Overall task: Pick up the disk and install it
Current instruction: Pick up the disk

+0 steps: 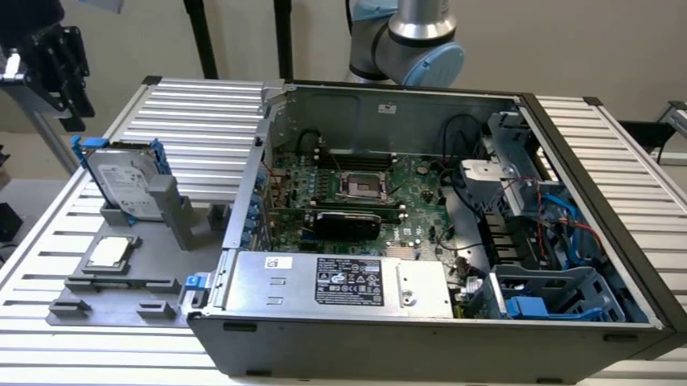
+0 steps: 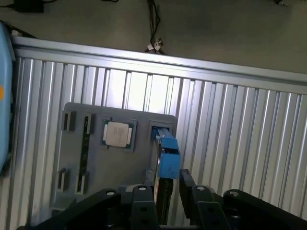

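Misalignment is the chief risk. In the wrist view the claw [image 2: 165, 191] is seen empty, with its fingers [image 2: 142, 206] parted, one on each side of the upright disk [image 1: 121, 183]. The disk is viewed edge-on from above with a blue rail [image 2: 168, 155] uppermost. If the closing is made off-centre, or on the plastic rail rather than the metal body, the disk could be tipped in its grey holder [image 2: 96, 163] or gripped askew and dropped. The small square chip [image 2: 118, 134] lies near on the same holder and could be knocked by a stray finger. How far down the fingers reach beside the disk cannot be judged, and the disk's faces are hidden from that camera. Farther off on the surface [image 1: 193, 104], the open computer case [image 1: 429, 104] is crowded. Loose cables [image 1: 558, 229] run beside the blue drive cage [image 1: 553, 293], where a carried disk might be snagged. The cage's slots cannot be made out.
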`<state>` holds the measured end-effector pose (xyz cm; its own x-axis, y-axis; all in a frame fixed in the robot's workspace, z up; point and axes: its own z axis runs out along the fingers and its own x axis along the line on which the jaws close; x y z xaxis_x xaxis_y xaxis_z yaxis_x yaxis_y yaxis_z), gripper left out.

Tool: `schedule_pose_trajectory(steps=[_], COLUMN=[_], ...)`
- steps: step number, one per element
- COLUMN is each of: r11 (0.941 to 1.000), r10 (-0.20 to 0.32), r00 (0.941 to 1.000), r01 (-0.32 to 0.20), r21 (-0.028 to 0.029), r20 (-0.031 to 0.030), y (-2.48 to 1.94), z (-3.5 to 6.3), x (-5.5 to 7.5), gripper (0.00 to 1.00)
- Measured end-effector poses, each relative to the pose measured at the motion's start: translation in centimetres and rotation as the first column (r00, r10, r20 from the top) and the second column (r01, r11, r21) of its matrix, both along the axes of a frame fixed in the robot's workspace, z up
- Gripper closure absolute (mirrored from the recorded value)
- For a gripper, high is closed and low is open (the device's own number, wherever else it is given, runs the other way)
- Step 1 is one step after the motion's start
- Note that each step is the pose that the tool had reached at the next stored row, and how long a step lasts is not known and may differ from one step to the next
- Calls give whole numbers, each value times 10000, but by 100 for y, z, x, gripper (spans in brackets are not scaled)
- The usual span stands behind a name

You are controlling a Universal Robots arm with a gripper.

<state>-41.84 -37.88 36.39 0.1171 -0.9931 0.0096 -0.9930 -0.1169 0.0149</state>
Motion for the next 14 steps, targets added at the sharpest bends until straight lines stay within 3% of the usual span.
schedule_pose_trajectory(steps=[5,7,8,14], r11=[10000,10000,10000,9994], r10=[-27,-62,-87,-358], r00=[10000,10000,10000,9994], r01=[27,62,87,358], r21=[0,0,1,2], r20=[1,-1,0,1], y=[0,1,2,17], z=[-92,-128,-146,-255], x=[0,1,1,13], gripper=[41,41,35,35])
